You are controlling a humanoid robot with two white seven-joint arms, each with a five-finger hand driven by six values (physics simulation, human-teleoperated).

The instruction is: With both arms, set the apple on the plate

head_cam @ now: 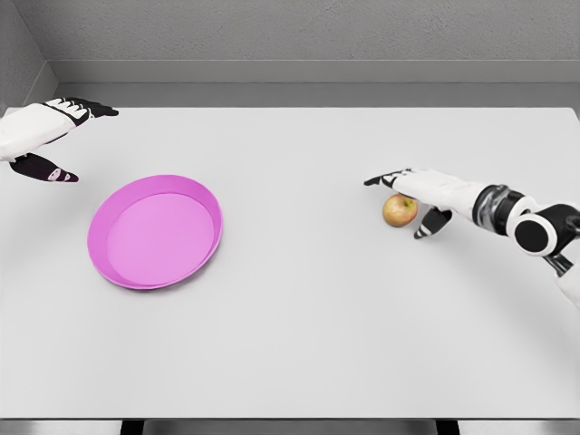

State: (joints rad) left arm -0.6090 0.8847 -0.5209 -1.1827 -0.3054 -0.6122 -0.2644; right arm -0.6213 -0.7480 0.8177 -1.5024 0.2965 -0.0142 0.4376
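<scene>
Right robot hand (412,195) spread over the apple (400,210), thumb beside it.

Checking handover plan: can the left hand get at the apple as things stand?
Probably not: left hand hovers at the table's far left, beyond the plate; the apple sits far right, under the open right hand.

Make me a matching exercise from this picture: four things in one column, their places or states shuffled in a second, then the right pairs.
1. apple
2. plate
3. left hand
4. right hand

A. open, at the table's far left edge
B. pink, holds nothing
C. open, arched around the fruit
D. on the table, right of centre

Pairs: 1-D, 2-B, 3-A, 4-C
</scene>
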